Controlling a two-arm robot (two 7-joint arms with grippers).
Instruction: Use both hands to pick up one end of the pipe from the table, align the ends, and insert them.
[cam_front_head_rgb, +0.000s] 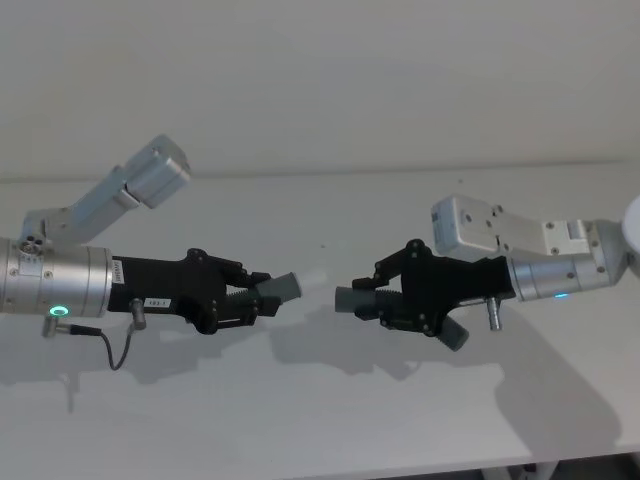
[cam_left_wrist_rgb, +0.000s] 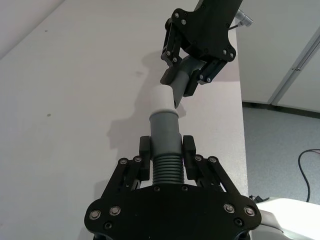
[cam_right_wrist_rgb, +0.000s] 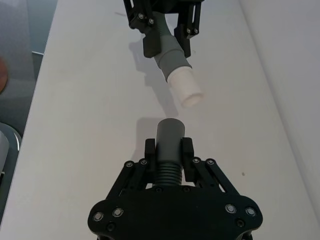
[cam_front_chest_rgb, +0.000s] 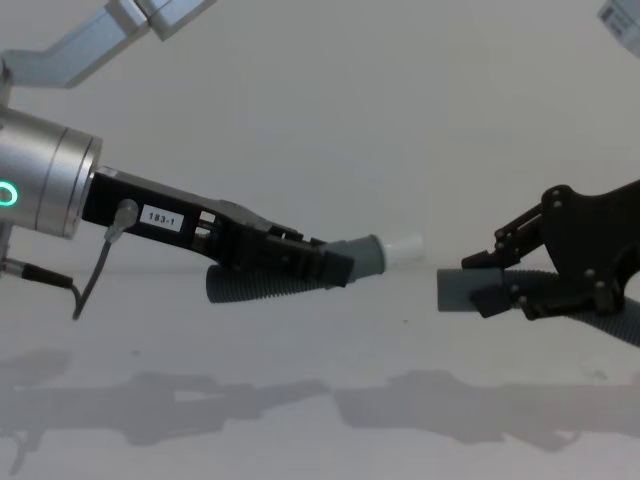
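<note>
black plastic parallel-jaw left gripper (cam_front_head_rgb: 258, 297) on the robot's left, above the wide matte white table (cam_front_head_rgb: 300, 420); jaws narrow, clamped on the ribbed neck of the dark grey ribbed flexible left hose piece (cam_front_chest_rgb: 245, 285), just behind its smooth cuff; the whitish round pale tip (cam_front_chest_rgb: 403, 246) juts past the jaws toward the other arm

black plastic parallel-jaw right gripper (cam_front_head_rgb: 388, 297) opposite, also off the table; jaws narrow on the dark grey ribbed right hose piece (cam_right_wrist_rgb: 167, 170); its smooth round plain cuff (cam_front_chest_rgb: 455, 288) points back at the left arm; the ribbed tail hangs out behind the jaws

key relation: the two ends face each other, near but apart, with a clear gap between; long axes are not in line; in the chest view the left hose piece tilts up toward its tip, so the pale tip sits higher than the mouth of the plain cuff, which lies about level; in the right wrist view the tip also points off to one side of the cuff's axis

judgement: both arms are equally near the meeting point; tip must drop and level out before any push together; pushing now would likely glance off the cuff rim
</note>
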